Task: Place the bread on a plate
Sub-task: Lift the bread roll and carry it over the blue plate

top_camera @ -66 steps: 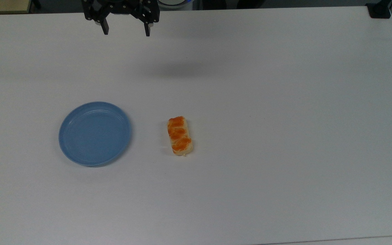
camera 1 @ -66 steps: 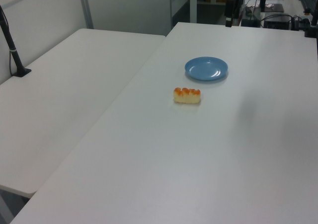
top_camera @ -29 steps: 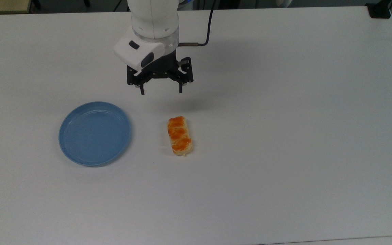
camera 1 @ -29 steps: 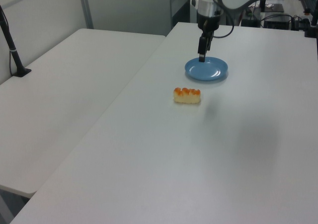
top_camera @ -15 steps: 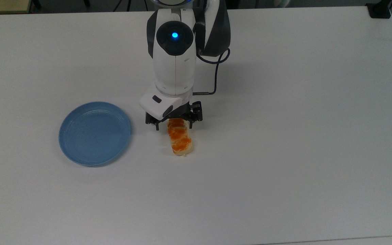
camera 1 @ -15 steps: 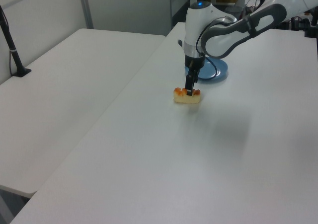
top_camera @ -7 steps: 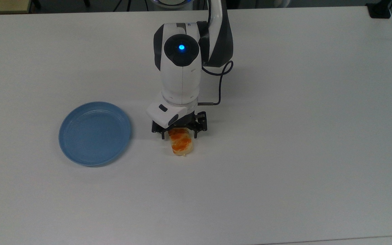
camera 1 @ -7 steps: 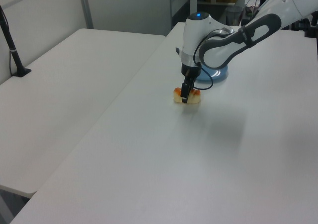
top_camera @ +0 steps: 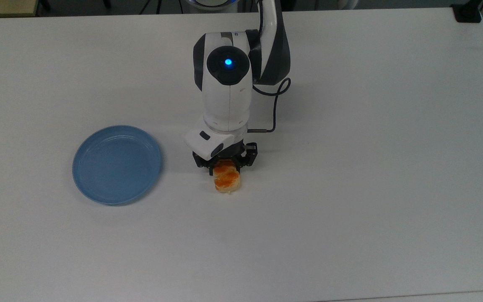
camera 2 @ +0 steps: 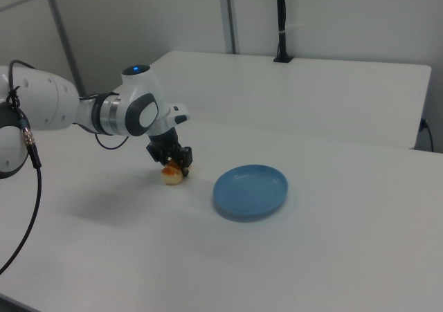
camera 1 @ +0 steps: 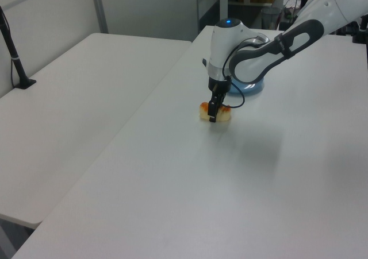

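Observation:
The bread point(top_camera: 227, 182), a small braided roll with orange-brown lobes, lies on the white table point(top_camera: 350, 126) just right of the plate in the top view. My gripper point(top_camera: 224, 168) has come down over the roll's far half, a finger at each long side, and it is still closing on the bread. The roll's near end sticks out below the fingers. The gripper point(camera 1: 214, 114) also stands over the bread point(camera 1: 223, 115) in the left view, and the gripper point(camera 2: 176, 161) sits on the bread point(camera 2: 172, 176) in the right view. The light-blue plate point(top_camera: 117, 165) is empty.
The white arm point(top_camera: 228, 92) reaches in from the top view's upper edge, a black cable point(top_camera: 276, 105) looping at its right. In the left view a second white table point(camera 1: 75, 115) adjoins on the left, and the arm partly hides the plate point(camera 1: 255, 87).
The gripper came from the table's far edge, descended over the bread and is narrowing its fingers onto its sides. The bread shifted slightly to the top view's right. The plate has not moved.

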Robot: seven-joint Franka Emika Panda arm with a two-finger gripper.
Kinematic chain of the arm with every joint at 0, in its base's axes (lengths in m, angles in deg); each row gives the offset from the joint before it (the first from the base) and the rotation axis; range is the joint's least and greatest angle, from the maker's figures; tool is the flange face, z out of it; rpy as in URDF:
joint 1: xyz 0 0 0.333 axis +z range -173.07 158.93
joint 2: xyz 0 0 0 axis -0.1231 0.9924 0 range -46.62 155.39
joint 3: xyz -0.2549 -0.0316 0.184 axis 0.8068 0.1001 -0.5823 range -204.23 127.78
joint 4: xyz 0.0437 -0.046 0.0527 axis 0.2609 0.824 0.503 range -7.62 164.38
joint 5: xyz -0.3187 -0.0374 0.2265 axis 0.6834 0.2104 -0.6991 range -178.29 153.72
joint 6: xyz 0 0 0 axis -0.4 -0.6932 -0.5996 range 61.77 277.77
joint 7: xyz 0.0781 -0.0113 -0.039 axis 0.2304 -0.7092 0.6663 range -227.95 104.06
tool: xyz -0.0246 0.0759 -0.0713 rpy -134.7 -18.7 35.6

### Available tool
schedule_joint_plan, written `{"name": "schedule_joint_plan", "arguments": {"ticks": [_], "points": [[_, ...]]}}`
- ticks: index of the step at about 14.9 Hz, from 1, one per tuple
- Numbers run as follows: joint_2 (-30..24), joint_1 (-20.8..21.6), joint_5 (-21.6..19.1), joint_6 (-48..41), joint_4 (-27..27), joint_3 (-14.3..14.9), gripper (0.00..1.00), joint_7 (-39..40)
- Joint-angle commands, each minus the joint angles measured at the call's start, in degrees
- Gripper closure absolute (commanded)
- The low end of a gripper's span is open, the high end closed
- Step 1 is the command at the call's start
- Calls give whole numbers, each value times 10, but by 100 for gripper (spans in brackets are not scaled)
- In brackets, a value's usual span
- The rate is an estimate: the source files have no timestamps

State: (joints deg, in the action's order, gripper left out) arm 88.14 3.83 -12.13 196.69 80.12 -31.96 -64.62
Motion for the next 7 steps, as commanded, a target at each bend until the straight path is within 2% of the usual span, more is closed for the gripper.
{"name": "schedule_joint_plan", "arguments": {"ticks": [1,7], "points": [[-19,-1,12,6,-1,1,48,-13],[-64,-36,7,-9,0,5,47,-1]]}}
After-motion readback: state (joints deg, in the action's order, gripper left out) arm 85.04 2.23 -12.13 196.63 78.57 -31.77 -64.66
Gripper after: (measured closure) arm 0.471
